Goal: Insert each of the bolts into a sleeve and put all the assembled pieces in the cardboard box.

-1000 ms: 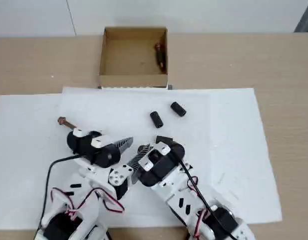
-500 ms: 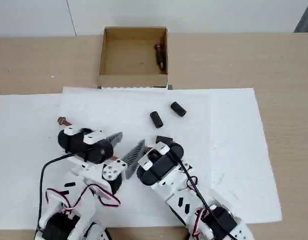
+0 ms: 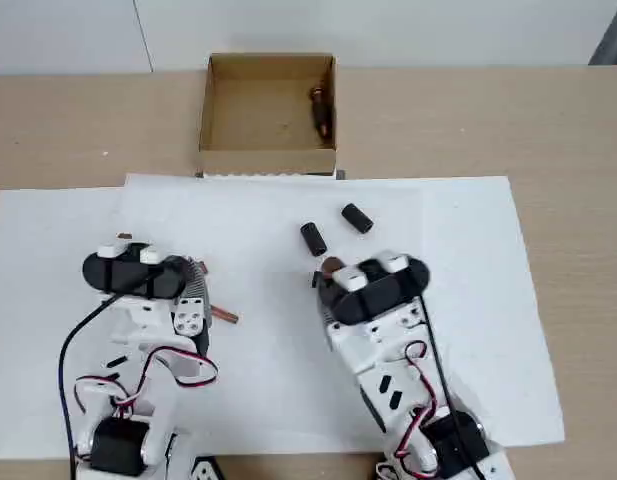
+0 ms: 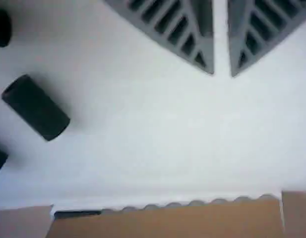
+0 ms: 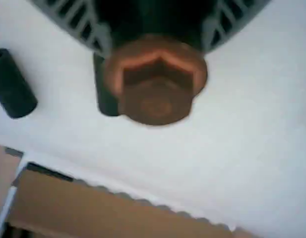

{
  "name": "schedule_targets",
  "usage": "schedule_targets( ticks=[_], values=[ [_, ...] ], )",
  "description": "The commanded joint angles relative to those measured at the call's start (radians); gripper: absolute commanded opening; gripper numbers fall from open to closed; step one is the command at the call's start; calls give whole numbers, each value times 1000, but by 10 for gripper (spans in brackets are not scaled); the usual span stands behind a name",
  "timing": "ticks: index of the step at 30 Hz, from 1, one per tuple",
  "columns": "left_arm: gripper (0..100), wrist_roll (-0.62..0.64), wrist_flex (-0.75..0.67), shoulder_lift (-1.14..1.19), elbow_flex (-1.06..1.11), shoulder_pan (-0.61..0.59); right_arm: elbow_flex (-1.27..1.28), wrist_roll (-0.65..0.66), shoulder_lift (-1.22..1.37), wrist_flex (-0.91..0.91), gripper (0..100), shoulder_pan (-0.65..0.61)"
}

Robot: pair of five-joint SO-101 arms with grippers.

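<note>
Nearest me, the left gripper (image 4: 220, 74) hangs over the white sheet (image 3: 468, 260), its jaws a narrow slit apart and gripping nothing; a loose bolt (image 3: 224, 316) lies just beside that arm. The right gripper (image 5: 155, 49) is clamped on a copper-headed bolt (image 5: 155, 87), head pointing outward. Beyond it lie two black sleeves (image 3: 313, 238) (image 3: 357, 218), near each other. Farthest off, the cardboard box (image 3: 268, 160) holds one assembled piece (image 3: 320, 110) by its right wall.

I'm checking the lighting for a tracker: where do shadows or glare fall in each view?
High view: even light, no glare on the white sheet. Left wrist view: soft shading around the sleeve. Right wrist view: the bolt catches light along one edge of its head.
</note>
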Motion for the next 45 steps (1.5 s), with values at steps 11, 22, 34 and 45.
schedule_targets(
  ticks=[11,22,34,45],
  values=[
    [5,-6,-31,-9,150,-28,-534,-18,524,5,2,36],
    [5,-6,-35,-9,206,-29,-852,129,1076,-193,3,136],
    [5,-6,-52,-9,213,-29,-1163,285,1567,-455,3,163],
    [5,0,-52,-9,213,-29,-1501,313,2028,-621,3,160]
  ],
)
